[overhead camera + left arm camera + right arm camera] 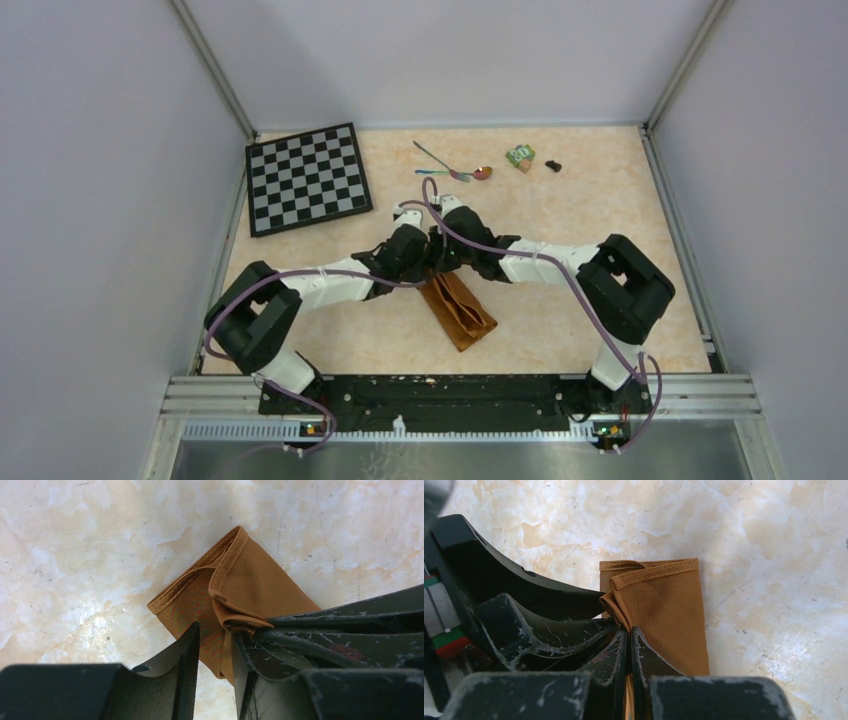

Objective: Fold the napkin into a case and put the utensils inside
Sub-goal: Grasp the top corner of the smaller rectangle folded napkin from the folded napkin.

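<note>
Right gripper (629,630) pinches our folded napkin's (664,610) pleat; left gripper (212,635) crowds it, jaws apart astride the cloth. Chessboard (308,178) upper left, utensils (455,175) and green block (519,155) top centre.

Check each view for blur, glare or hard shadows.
Top external: even, soft light, sharp throughout, only faint shadows. Left wrist: napkin crisp, a bright sheen on the table at left. Right wrist: napkin sharp, but a blurred grey smear fills the top-left corner.
</note>
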Robot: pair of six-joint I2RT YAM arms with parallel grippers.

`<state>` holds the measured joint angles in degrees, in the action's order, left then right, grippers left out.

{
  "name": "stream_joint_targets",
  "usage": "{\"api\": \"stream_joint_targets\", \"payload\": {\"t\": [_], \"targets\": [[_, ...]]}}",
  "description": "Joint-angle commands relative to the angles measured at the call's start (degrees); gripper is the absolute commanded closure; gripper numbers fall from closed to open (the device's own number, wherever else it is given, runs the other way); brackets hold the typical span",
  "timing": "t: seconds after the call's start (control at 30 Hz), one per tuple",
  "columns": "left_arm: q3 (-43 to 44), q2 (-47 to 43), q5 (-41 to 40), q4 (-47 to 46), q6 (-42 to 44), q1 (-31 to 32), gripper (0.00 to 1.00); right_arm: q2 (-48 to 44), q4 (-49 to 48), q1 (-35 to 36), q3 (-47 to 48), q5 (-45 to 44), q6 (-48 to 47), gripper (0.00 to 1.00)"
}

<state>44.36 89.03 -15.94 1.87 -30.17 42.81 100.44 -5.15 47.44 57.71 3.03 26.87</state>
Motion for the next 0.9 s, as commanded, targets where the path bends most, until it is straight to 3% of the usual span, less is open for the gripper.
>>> {"api": "stream_joint_targets", "payload": {"t": [0.0,0.33,0.63,0.7,0.87], "targets": [[2.2,0.4,-2.6,0.4,0.9,0.9,0.65,-3.0,-2.6,-0.4,-0.3,0.7,0.4,1.0],[5.1,3.4,-5.2,3.5,0.2,1.8,0.73,-3.1,-2.6,-0.4,-0.2,0.8,0.5,1.0],[6.6,3.1,-7.8,6.0,-0.3,2.0,0.95,-3.4,-2.4,-0.4,-0.4,1.3,0.4,1.0],[6.2,2.6,-7.6,5.3,0.1,2.0,1.0,-3.1,-2.3,-0.4,-0.3,2.1,0.2,1.0],[1.8,-1.6,-6.2,-1.2,0.5,2.0,1.0,-2.0,-1.7,-0.4,-0.6,4.3,-0.4,1.0]]}}
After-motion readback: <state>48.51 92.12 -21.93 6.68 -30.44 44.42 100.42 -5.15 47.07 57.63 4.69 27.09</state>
